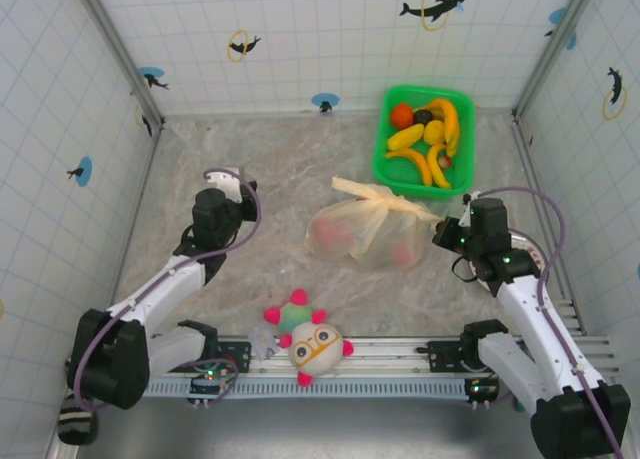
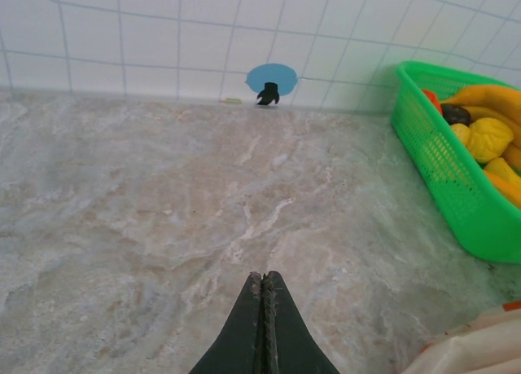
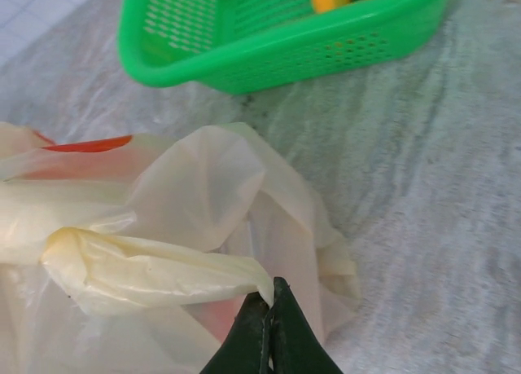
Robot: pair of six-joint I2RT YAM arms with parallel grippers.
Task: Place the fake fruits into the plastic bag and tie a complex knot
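Note:
The pale-yellow plastic bag lies mid-table, with red and pink fake fruits showing through it. One handle strip trails to the upper left. The other strip runs right into my right gripper, which is shut on its end, at the bag's right side. Whether the strips form a knot where they cross I cannot tell. My left gripper is shut and holds nothing. It hovers over bare table left of the bag.
A green basket at the back right holds bananas, an orange and a dark fruit. It also appears at the right of the left wrist view. A white plush ball with pink knobs lies by the near rail. Tiled walls enclose the table.

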